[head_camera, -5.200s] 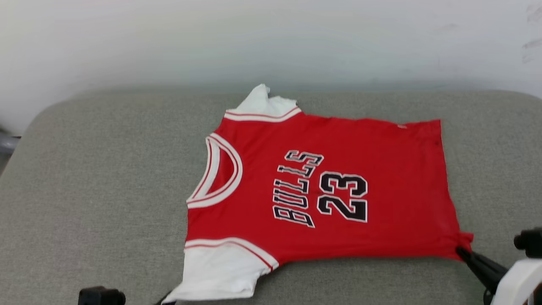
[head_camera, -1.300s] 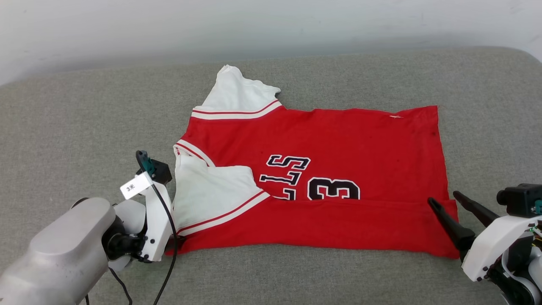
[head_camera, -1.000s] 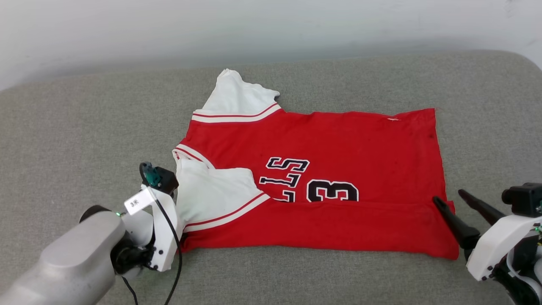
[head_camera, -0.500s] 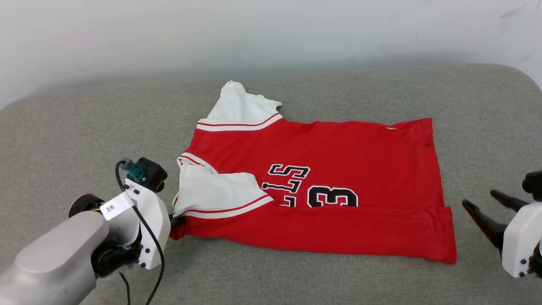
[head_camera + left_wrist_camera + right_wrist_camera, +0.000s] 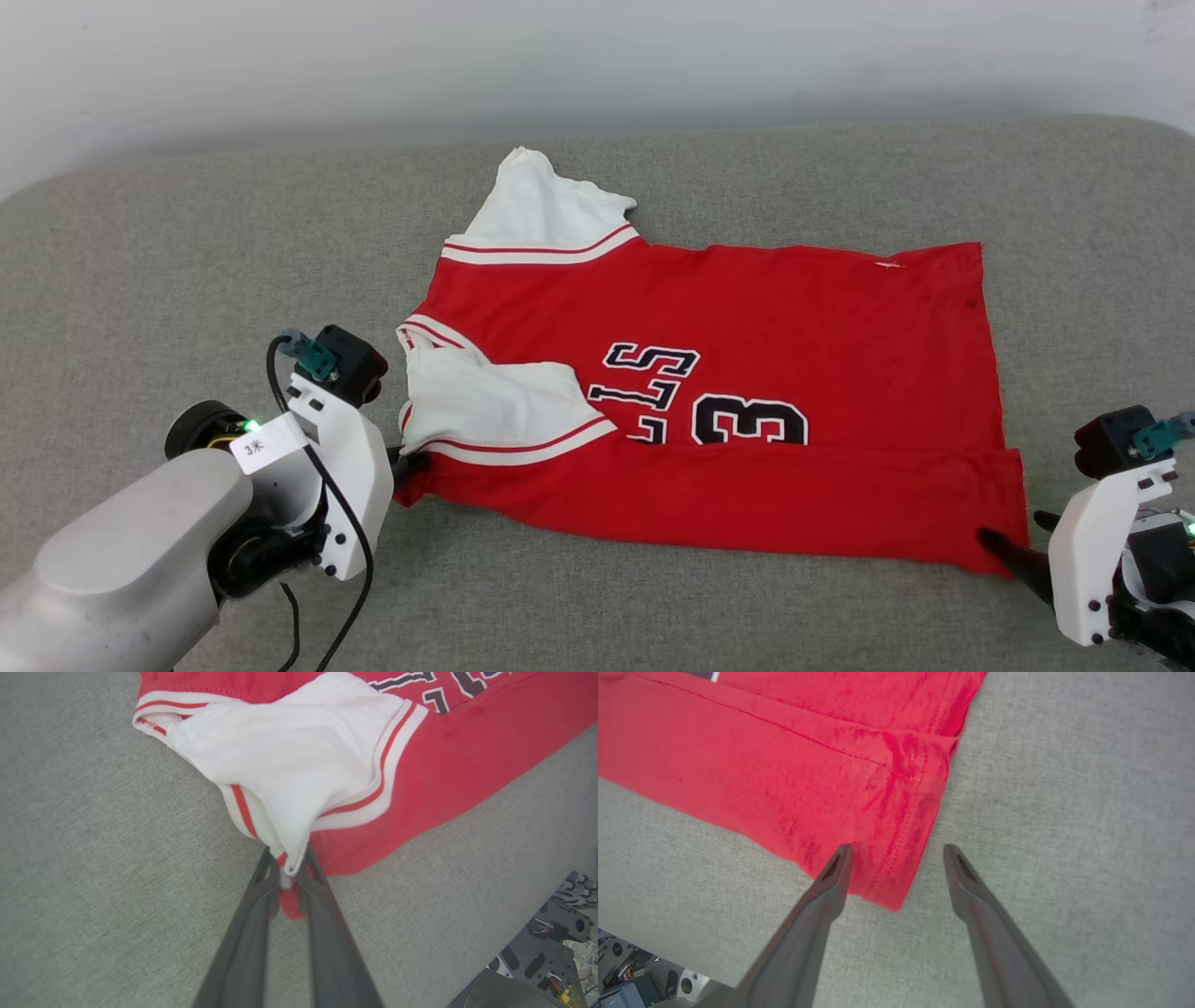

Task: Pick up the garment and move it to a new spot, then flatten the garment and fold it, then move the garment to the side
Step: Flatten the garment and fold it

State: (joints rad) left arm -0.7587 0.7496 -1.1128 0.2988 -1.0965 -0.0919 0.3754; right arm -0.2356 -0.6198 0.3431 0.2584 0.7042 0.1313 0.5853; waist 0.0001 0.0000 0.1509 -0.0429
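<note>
The garment point(image 5: 747, 308), a red jersey with white sleeves, lies flat on the grey cushion point(image 5: 187, 252). Its near long edge is folded up over the lower half of the dark letters and number. My left gripper point(image 5: 409, 464) sits at the garment's near left corner. In the left wrist view this gripper point(image 5: 289, 870) is shut on the bunched white sleeve point(image 5: 299, 765) and red cloth there. My right gripper point(image 5: 1018, 539) is at the near right corner. The right wrist view shows it point(image 5: 899, 851) open, its fingers straddling the red hem corner point(image 5: 896, 891) without pinching it.
The cushion's grey fabric runs wide on every side of the garment, and a pale wall point(image 5: 597, 56) rises behind it. The far white sleeve point(image 5: 541, 210) sticks out toward the wall. Robot base parts point(image 5: 560, 933) show past the cushion's near edge.
The head camera has shifted. My left gripper's jaws have closed on the sleeve-end corner. My right gripper, which had drawn off to the right, has come in to the hem corner, still open.
</note>
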